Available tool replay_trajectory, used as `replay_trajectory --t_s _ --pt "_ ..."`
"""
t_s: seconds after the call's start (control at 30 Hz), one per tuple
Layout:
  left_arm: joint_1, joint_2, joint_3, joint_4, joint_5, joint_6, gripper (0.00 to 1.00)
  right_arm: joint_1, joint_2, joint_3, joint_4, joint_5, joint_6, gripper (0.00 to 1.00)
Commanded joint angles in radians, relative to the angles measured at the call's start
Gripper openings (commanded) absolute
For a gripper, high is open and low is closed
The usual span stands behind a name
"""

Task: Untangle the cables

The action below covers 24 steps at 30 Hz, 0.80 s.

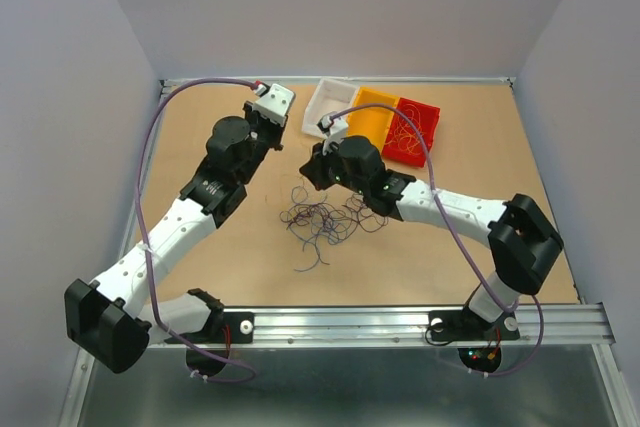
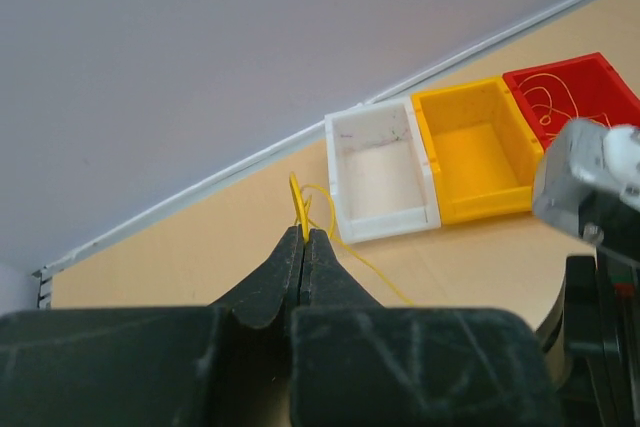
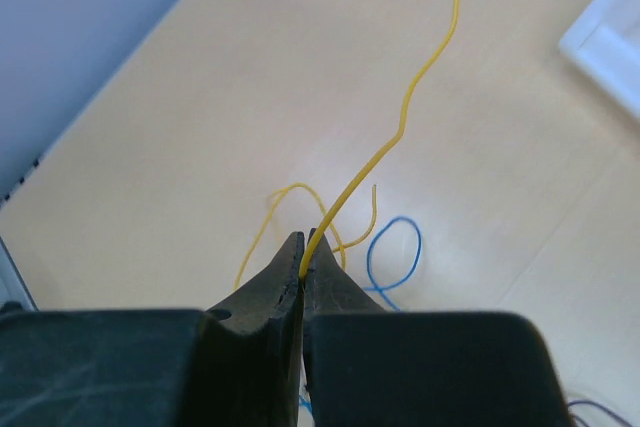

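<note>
cables (image 1: 322, 217): thin curly blue, dark, yellow strands, tangle at frame centre. left gripper (image 2: 303, 239), right gripper (image 3: 303, 255): each pinching a yellow strand (image 3: 403, 117). tan table (image 1: 400, 267), pale walls (image 1: 340, 7), 3 bins (image 1: 375, 112) upper centre.

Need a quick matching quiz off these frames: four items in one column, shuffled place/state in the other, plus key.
1. red bin
2. white bin
3. left end effector
4. wire tangle

A. shut on a yellow wire
B. loose on the table
C. yellow wires lying inside
D. left end of the bin row, top view

Pairs: 1-C, 2-D, 3-A, 4-B
</note>
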Motion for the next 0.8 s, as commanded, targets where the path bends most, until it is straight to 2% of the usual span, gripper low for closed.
replay_trajectory --t_s 0.0,0.17,0.23,0.3,0.4,0.47,0.63,0.77 --pt "0.018 -0.029 -0.024 0.068 0.022 -0.029 0.00 -0.012 -0.058 0.122 0.065 -0.014 -0.002 0.01" --pt "0.041 0.008 -0.018 0.027 0.107 -0.043 0.00 -0.012 -0.138 0.053 0.104 -0.103 0.015 0.01" --pt "0.063 0.011 -0.019 0.015 0.152 -0.052 0.00 -0.013 -0.126 0.024 0.117 -0.075 0.021 0.01" --pt "0.081 0.003 -0.039 0.010 0.198 -0.054 0.00 -0.018 -0.040 0.022 0.024 0.037 0.026 0.01" --pt "0.116 0.009 -0.081 0.007 0.281 -0.055 0.00 -0.081 0.116 0.005 -0.003 -0.051 0.055 0.01" --pt "0.130 0.025 -0.096 0.001 0.322 -0.049 0.00 -0.131 0.152 0.008 -0.012 -0.123 0.087 0.01" --pt "0.136 0.090 -0.067 -0.028 0.382 -0.049 0.00 -0.139 0.012 0.024 -0.035 -0.240 0.081 0.01" --pt "0.136 0.083 -0.082 -0.021 0.413 -0.034 0.00 -0.141 -0.090 0.016 -0.063 -0.209 0.064 0.01"
